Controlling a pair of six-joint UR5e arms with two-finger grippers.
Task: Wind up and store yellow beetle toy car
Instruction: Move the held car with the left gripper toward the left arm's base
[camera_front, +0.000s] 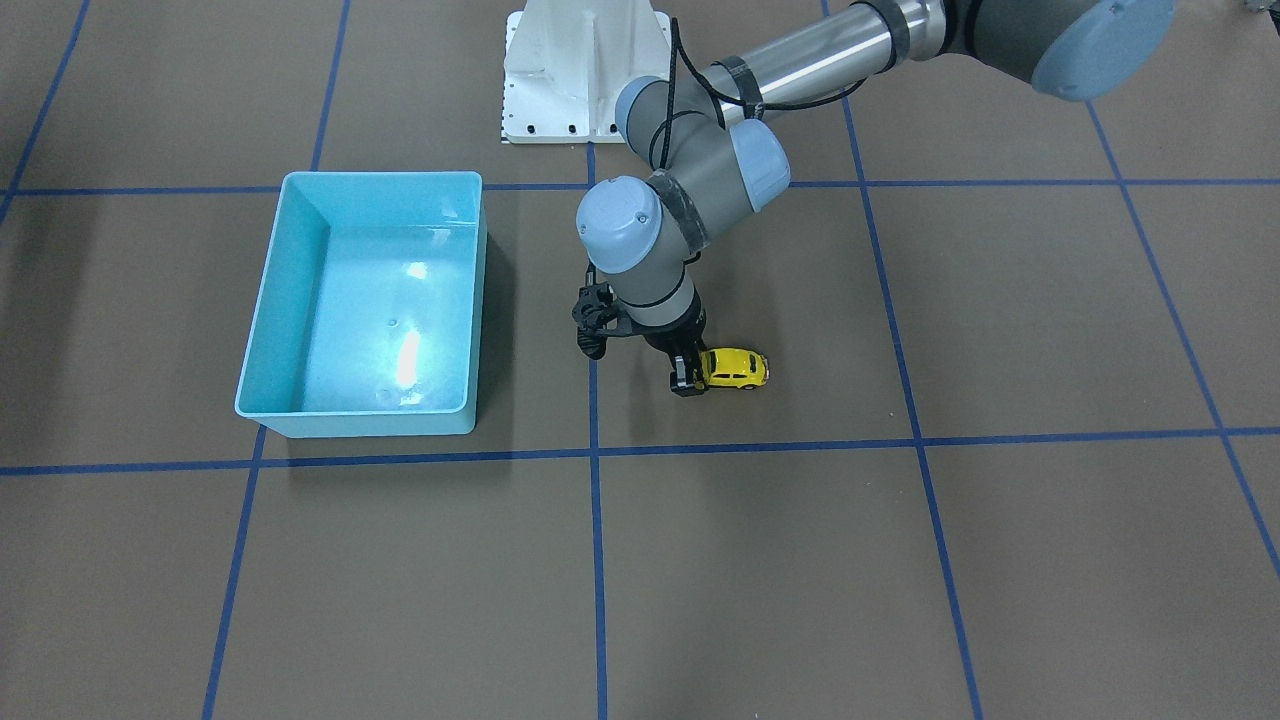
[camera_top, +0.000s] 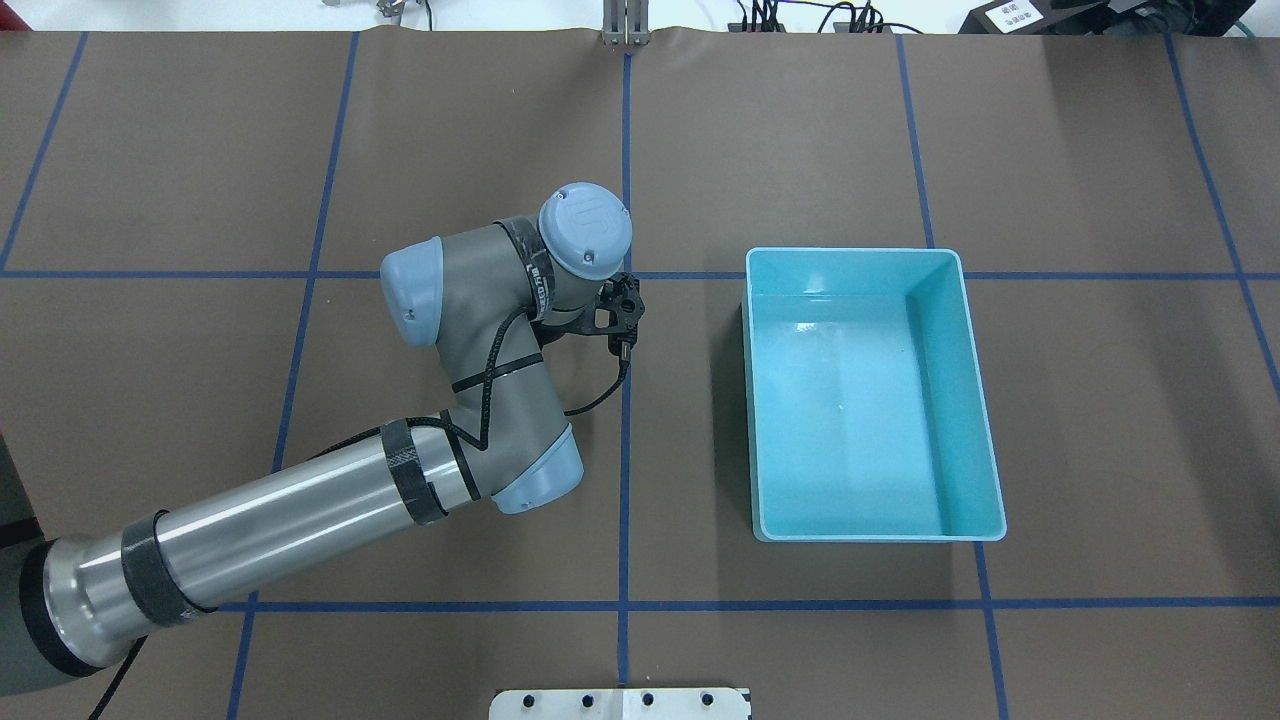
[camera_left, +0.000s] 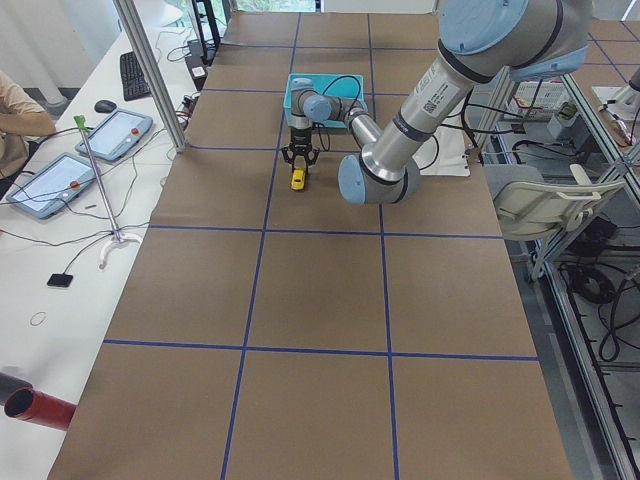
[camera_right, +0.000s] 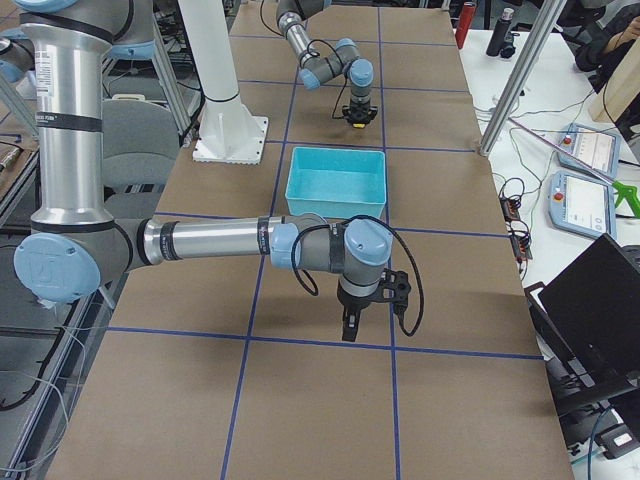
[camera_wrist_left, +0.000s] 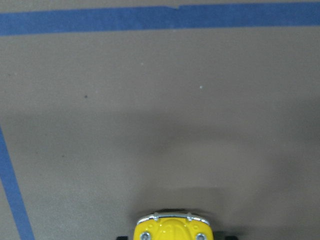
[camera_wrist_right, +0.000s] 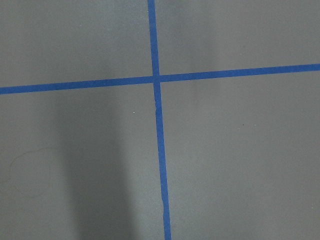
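From my left gripper (camera_front: 690, 375), down at the yellow beetle toy car (camera_front: 735, 368), bare table (camera_front: 540, 350) runs across to the light-blue bin (camera_front: 474, 300). Its upright near wall is the one barrier, passable only over the rim. The bin's top is open. My right arm (camera_right: 200, 240) stands well apart on the bin's far side.

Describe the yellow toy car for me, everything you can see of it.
The toy car is tiny, glossy bright yellow, with a rounded Beetle body, dark windows and black wheels. The left wrist view shows a chrome bumper and two small round lights on one end. It stands upright on the brown table, apart from the light-blue bin. The left claw reaches down at one end of it; whether it grips cannot be told.
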